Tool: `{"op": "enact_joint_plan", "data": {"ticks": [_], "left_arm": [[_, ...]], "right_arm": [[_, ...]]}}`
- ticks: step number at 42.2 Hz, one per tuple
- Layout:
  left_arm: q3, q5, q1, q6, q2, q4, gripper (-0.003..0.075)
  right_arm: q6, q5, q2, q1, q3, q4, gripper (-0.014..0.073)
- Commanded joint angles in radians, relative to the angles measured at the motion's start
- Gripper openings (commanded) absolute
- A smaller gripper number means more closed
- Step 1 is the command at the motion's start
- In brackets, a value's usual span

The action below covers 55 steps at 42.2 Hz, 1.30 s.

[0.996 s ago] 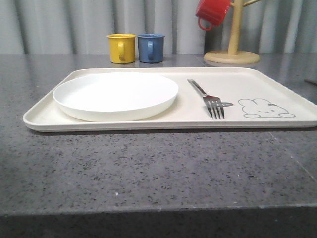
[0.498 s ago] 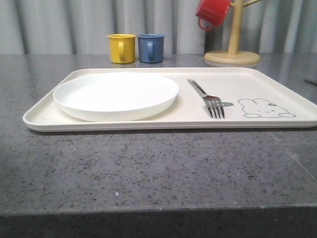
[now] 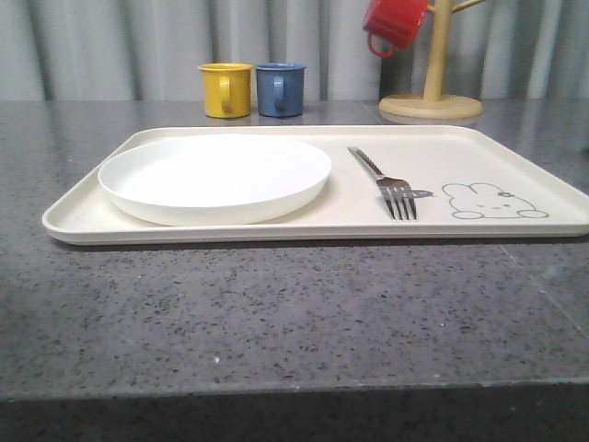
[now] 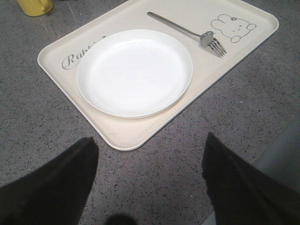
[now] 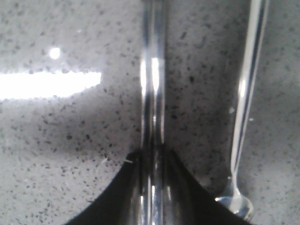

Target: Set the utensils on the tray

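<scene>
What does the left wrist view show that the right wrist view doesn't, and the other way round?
Left wrist view: the tray with the white plate and fork on it, a yellow mug beyond, and the left gripper with its fingers spread open above the counter. Right wrist view: close up, the right gripper closed on the chopsticks, with the spoon lying beside them. Shared: the speckled grey counter.
</scene>
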Motion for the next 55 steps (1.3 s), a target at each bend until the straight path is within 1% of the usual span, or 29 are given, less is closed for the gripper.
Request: {"op": "enact_joint_plan", "data": {"ticks": [1, 7, 12, 18, 28, 36, 42, 49, 55], "left_arm": [[-0.027, -0.073, -0.006, -0.008, 0.000, 0.000, 0.0471], [-0.027, -0.073, -0.006, -0.008, 0.000, 0.000, 0.0471], [-0.027, -0.073, -0.006, -0.008, 0.000, 0.000, 0.0471], [-0.027, -0.073, -0.006, -0.008, 0.000, 0.000, 0.0471], [-0.027, -0.073, -0.006, -0.008, 0.000, 0.000, 0.0471], [-0.027, -0.073, -0.006, -0.008, 0.000, 0.000, 0.0471], [-0.027, -0.073, -0.006, -0.008, 0.000, 0.000, 0.0471], [-0.027, -0.073, -0.006, -0.008, 0.000, 0.000, 0.0471], [-0.027, -0.073, -0.006, -0.008, 0.000, 0.000, 0.0471]], "right_arm": [[-0.012, -0.010, -0.042, -0.003, -0.023, 0.025, 0.0048], [-0.015, 0.007, -0.085, 0.017, -0.045, 0.111, 0.0048], [-0.022, 0.040, -0.133, 0.070, -0.069, 0.192, 0.0048], [-0.023, 0.041, -0.152, 0.151, -0.073, 0.286, 0.0048], [-0.023, -0.050, -0.149, 0.241, -0.065, 0.410, 0.0048], [-0.019, -0.085, -0.133, 0.260, -0.065, 0.506, 0.0048], [0.025, -0.082, -0.094, 0.260, -0.065, 0.515, 0.0048], [0.025, -0.052, -0.043, 0.260, -0.065, 0.515, 0.0049], [0.025, -0.060, -0.017, 0.260, -0.065, 0.515, 0.0049]]}}
